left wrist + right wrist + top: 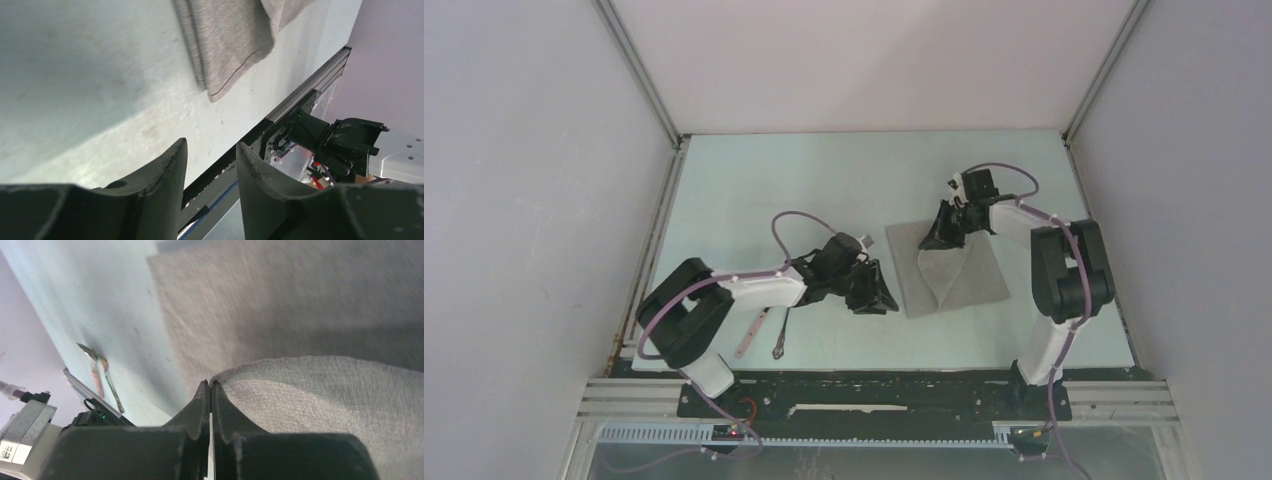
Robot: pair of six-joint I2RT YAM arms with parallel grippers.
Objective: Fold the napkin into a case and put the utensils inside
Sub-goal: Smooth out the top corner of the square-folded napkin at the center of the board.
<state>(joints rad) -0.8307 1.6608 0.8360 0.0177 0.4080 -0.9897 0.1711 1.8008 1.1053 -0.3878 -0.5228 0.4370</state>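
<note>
The grey napkin [964,275] lies right of centre, with one part raised into a loose fold. My right gripper [944,237] is over its far left portion. In the right wrist view its jaws [210,384] are pressed together, and the lifted napkin [320,400] meets the fingertips, pinched at its edge. My left gripper [879,295] hovers just left of the napkin, open with nothing between its fingers [210,147]; the napkin's corner [225,45] lies ahead of it. The utensils rest near the left arm's base: a knife with a pinkish handle [752,333] and a fork [782,338].
Grey enclosure walls stand on three sides. A metal rail [874,395] runs along the table's near edge, carrying both arm bases. The right arm's upright link [1069,270] stands just right of the napkin.
</note>
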